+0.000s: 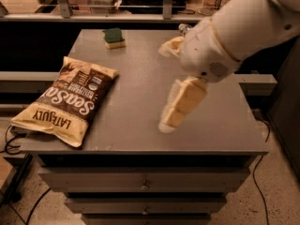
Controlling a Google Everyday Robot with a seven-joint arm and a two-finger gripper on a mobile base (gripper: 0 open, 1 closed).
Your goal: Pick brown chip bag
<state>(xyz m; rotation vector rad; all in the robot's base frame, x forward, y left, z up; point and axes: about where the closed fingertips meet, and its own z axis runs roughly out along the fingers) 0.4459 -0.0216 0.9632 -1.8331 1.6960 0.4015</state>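
Gripper over mid-table, fingers spread wide, holding nothing. Bag lies flat at the left edge, well apart. Sponge at the back.

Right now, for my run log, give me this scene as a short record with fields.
target: brown chip bag, lying flat at the front left corner of the table
gripper: gripper above the middle right of the table, well apart from the bag
fingers: open, holding nothing
other: green-topped sponge near the back edge
task state: bag not yet picked
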